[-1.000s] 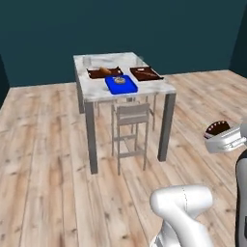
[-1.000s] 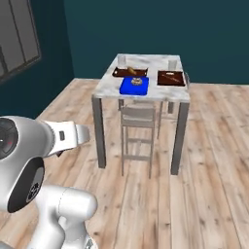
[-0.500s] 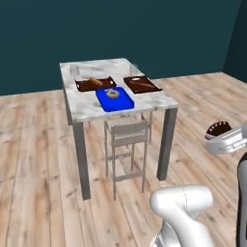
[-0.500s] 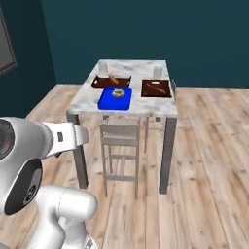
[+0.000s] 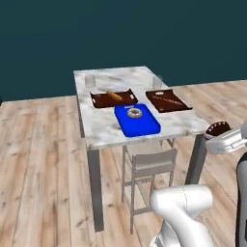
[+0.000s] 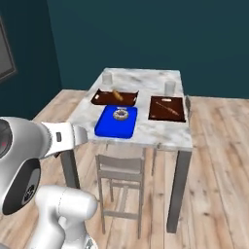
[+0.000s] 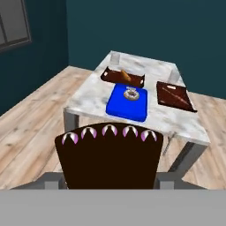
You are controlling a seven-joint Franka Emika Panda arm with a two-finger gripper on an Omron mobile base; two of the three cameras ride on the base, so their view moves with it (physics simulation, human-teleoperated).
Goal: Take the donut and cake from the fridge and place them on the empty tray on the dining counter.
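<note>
On the dining counter (image 5: 103, 126), the donut (image 5: 134, 113) already sat in the blue tray (image 5: 144, 126), so half the job looked done. Well short of the counter, the gripper (image 7: 109, 178) was clenched around the cake (image 7: 109, 156), a dark wedge with pink trim. What remained, by my judgement, was reaching the counter and setting the cake beside the donut.

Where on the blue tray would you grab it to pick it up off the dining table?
Grip the blue tray by its low rim along the near short edge, coming from the stool side. That edge lies closest to the table's front; the donut sits toward the far end, so pinching there avoids it.
</note>
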